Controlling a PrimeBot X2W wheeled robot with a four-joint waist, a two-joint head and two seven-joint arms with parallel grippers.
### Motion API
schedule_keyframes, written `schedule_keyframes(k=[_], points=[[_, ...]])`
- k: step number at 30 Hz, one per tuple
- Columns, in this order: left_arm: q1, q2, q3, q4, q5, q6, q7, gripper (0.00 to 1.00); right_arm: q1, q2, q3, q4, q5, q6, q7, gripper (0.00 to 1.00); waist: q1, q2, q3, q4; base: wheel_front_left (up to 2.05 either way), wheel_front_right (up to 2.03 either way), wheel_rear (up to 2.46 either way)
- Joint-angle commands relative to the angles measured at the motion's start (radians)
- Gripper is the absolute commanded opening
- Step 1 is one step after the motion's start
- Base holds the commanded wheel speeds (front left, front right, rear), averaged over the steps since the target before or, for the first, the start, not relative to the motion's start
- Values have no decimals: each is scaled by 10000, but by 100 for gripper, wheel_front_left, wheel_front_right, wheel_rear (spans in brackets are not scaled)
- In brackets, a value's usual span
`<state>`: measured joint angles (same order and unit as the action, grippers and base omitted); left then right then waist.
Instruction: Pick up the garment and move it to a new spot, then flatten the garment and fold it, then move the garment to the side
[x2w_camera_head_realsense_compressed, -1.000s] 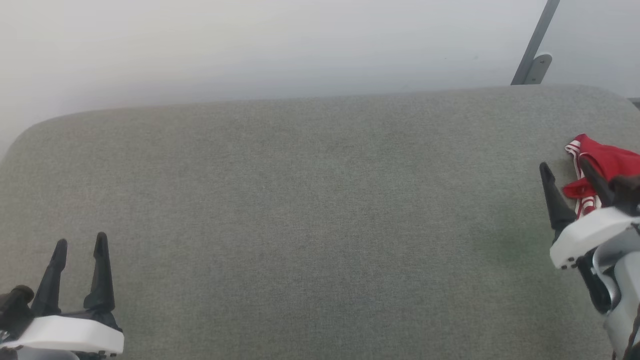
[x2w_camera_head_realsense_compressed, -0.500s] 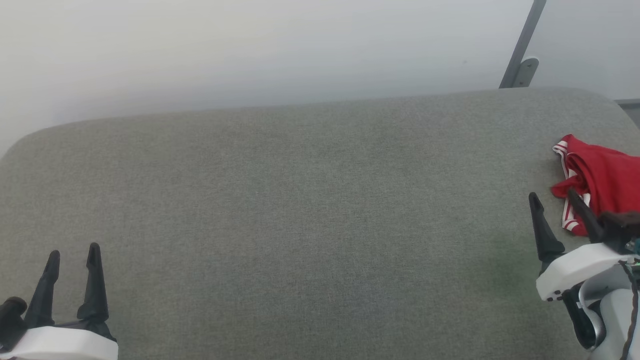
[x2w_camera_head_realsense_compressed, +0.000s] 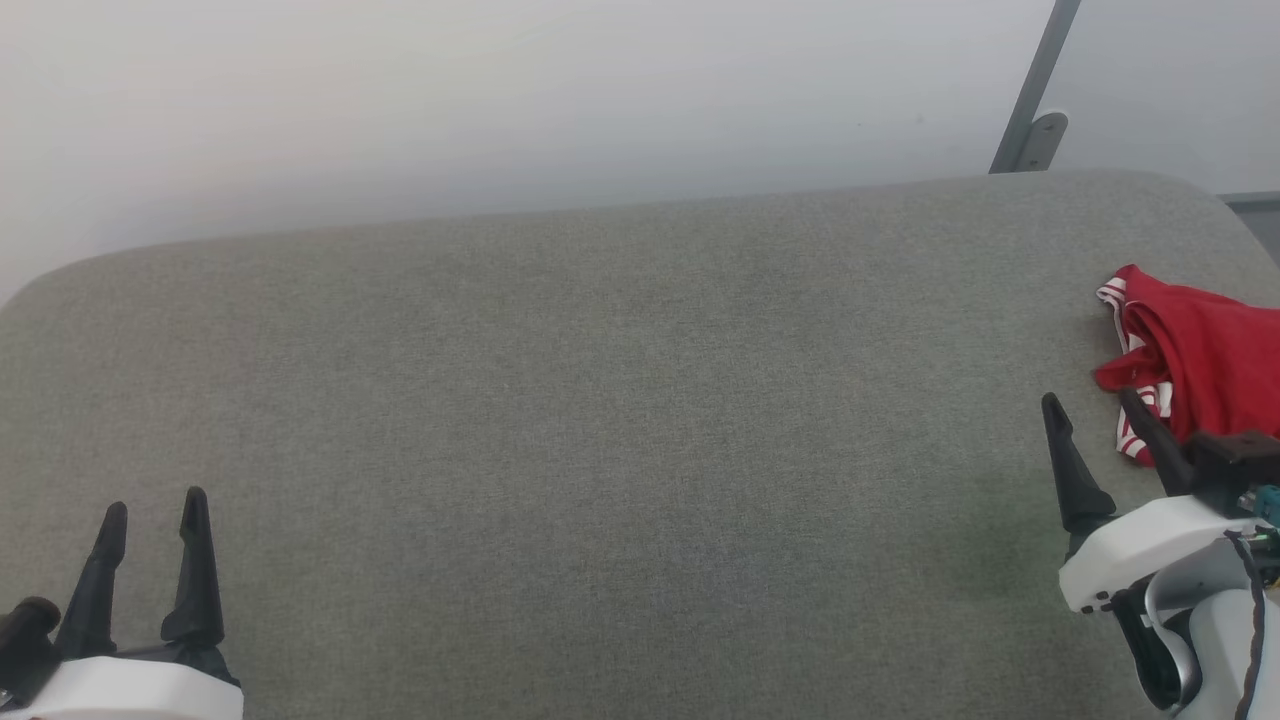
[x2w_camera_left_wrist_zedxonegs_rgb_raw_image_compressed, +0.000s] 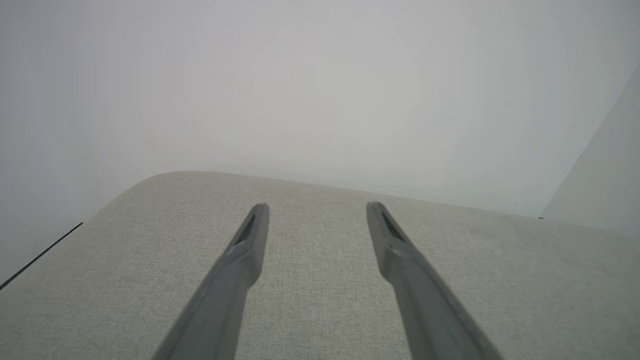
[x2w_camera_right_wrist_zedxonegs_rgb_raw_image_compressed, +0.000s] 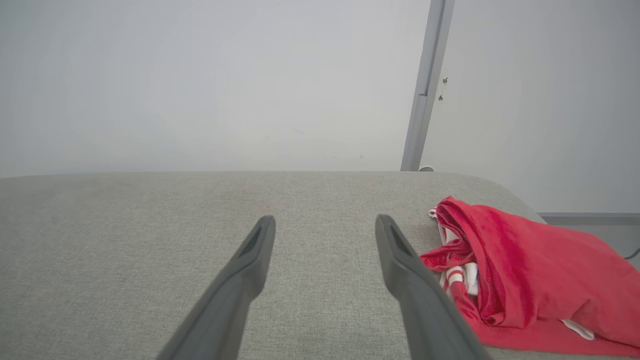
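Garment set aside. My left gripper (x2w_camera_head_realsense_compressed: 157, 500) and right gripper (x2w_camera_head_realsense_compressed: 1090, 400) gaped empty; the right was drawing back from the garment (x2w_camera_head_realsense_compressed: 1210, 350).

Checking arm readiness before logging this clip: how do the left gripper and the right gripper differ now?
The left gripper sits at the lower left over bare grey cushion, far from the garment; the right gripper is at the right edge, close beside the garment. The left gripper's fingers point nearly straight up the head view; the right gripper's lean leftward. Both are open and hold nothing.
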<state>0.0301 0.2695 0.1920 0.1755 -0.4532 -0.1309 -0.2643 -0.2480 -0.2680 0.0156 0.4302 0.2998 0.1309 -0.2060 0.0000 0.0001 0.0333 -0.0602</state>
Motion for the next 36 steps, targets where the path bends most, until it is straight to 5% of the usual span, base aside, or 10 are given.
schedule_keyframes(k=[1, 18, 19, 36], points=[[90, -21, -13, -46, 35, 15, 10, 100, 130, 40, -32, -44, -20, -4, 40, 100, 0, -1, -5, 0, 0, 0, 0], [144, -177, 110, -426, 297, 16, 12, 100, 221, 90, 0, -233, 65, -4, 157, 100, 0, -1, -9, 15, 0, 0, 0], [57, -184, 83, -411, 250, 0, 2, 0, 166, 71, -4, -172, 72, 0, 131, 0, 0, -1, -10, 13, 0, 0, 0], [-154, -776, -115, 65, -1853, 0, 686, 0, 590, 596, -206, -222, 2375, 0, 702, 0, 0, -1, -42, 76, 0, 0, 0]])
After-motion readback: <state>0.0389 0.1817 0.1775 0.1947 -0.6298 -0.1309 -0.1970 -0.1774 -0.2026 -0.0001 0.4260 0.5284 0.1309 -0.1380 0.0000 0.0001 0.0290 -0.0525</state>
